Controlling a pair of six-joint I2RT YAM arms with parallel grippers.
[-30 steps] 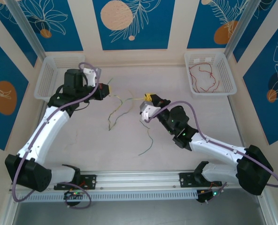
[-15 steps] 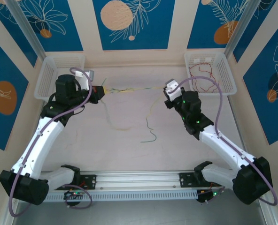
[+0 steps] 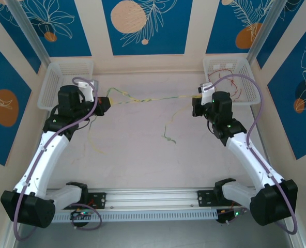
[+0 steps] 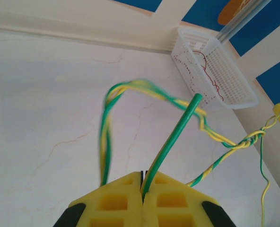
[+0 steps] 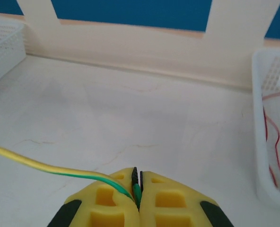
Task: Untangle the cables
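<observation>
The left gripper point(image 4: 141, 187) is clenched on a green cable point(image 4: 170, 142), which rises from between its yellow pads point(image 4: 111, 203). The right gripper point(image 5: 138, 187) is also clenched, pinching a green and yellow strand point(image 5: 45, 168) that runs off to the left. Between the two grippers the twisted green and yellow cables point(image 3: 148, 99) stretch across the far part of the table point(image 3: 142, 160), and loose ends trail toward the near side. A red cable point(image 3: 238, 91) lies in the white basket point(image 3: 225, 58) at the far right corner. Another basket point(image 3: 52, 85) sits at the far left.
</observation>
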